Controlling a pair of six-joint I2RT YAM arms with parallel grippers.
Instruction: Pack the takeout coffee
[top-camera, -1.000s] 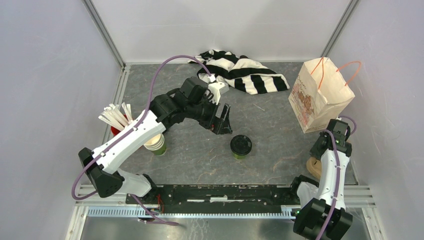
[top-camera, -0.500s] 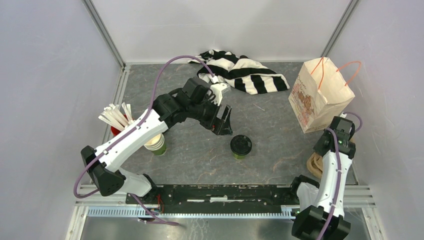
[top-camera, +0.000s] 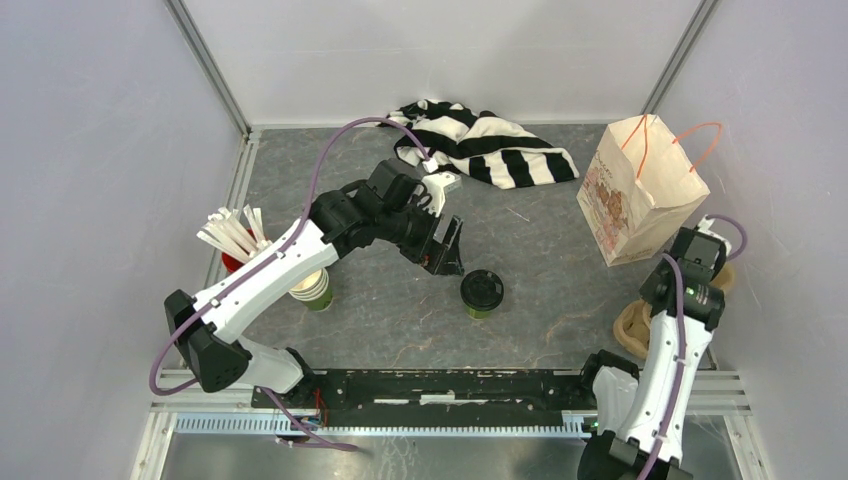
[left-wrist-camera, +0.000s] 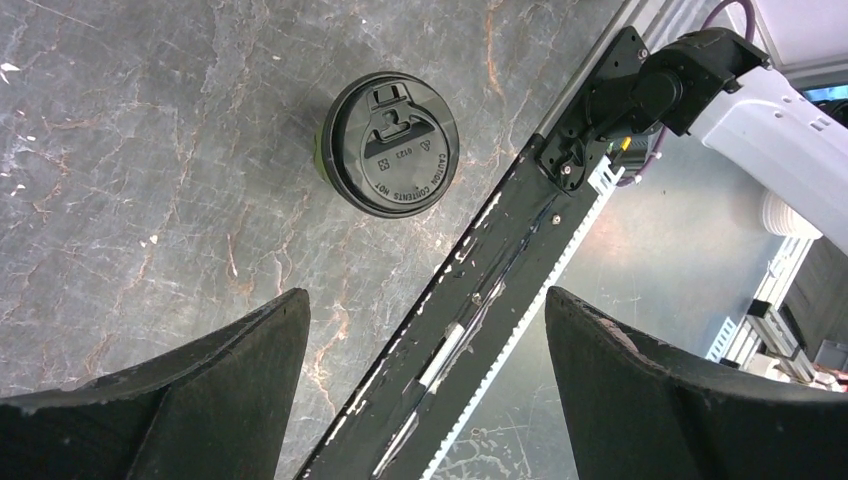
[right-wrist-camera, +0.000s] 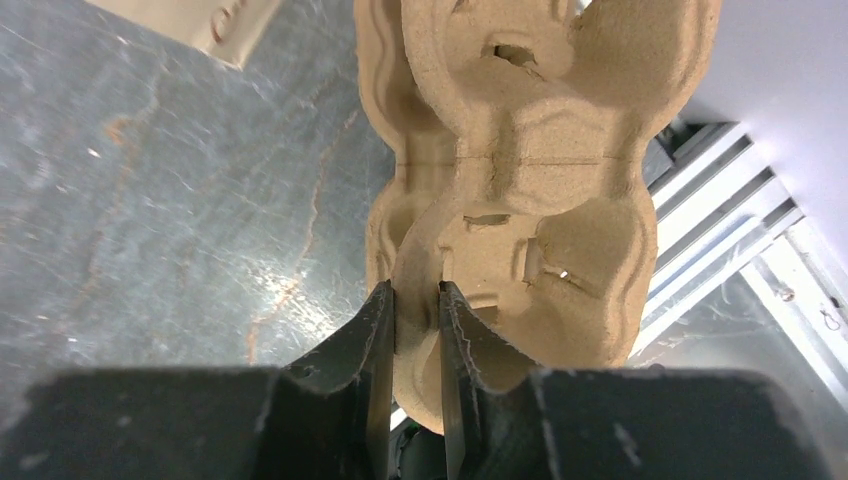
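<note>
Two left gripper (left-wrist-camera: 425, 300) jaws gape empty; black-lidded green paper cup (left-wrist-camera: 392, 145) sits upper centre, beyond them; right gripper (right-wrist-camera: 415, 300) pinches tan pulp carrier (right-wrist-camera: 520, 150).

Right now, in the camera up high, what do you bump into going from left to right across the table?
white sticks → stack of green cups → left gripper → takeout coffee → paper bag
</note>
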